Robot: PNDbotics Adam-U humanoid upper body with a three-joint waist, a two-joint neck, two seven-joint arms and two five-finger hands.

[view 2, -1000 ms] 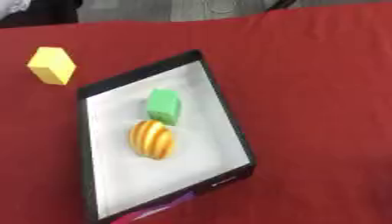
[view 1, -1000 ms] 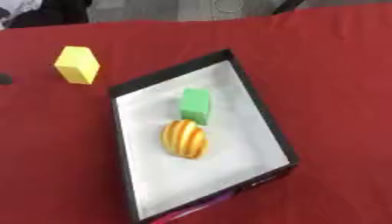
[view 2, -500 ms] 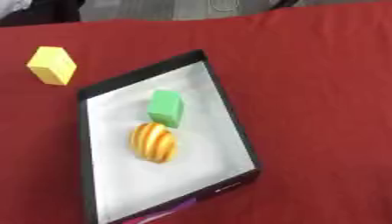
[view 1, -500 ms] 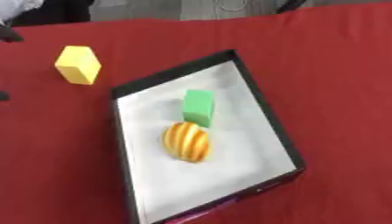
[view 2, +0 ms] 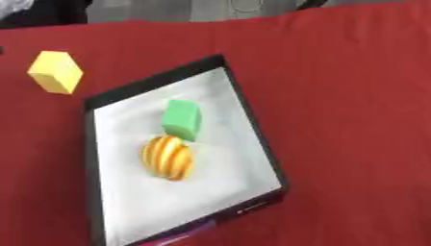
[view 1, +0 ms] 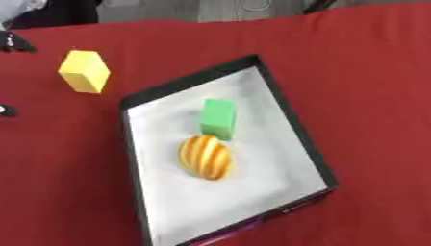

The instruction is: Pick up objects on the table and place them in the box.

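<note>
A black box with a white floor lies askew in the middle of the red table. Inside it, a green block stands just above an orange-and-yellow striped ball, almost touching it. A yellow block sits on the cloth up and to the left of the box, apart from it. Only small dark parts of my left hand show at the left edge, to the left of the yellow block. My right hand is out of sight.
The red cloth runs wide to the right of the box. The table's far edge runs along the top, with grey floor and dark shapes behind it.
The whole picture has shifted a little, so the camera moved. Dark parts of my left hand now show at the left edge near the yellow block. The objects keep their places.
</note>
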